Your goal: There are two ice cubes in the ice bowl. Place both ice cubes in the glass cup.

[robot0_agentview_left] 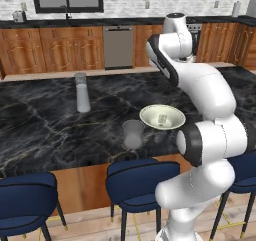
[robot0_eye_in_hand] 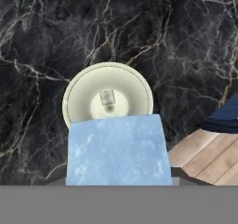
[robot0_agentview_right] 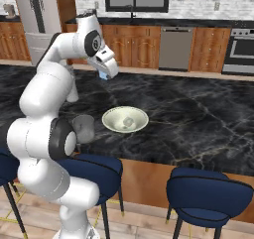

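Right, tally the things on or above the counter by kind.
Ice cubes: 2 (whitish ice cube in the ice bowl, light blue ice cube in the tool)
Ice bowl: 1
Glass cup: 1
Tall clear vessel: 1
Total: 5

light blue ice cube (robot0_eye_in_hand: 116, 149) hides the ice bowl's (robot0_eye_in_hand: 74, 90) near rim.
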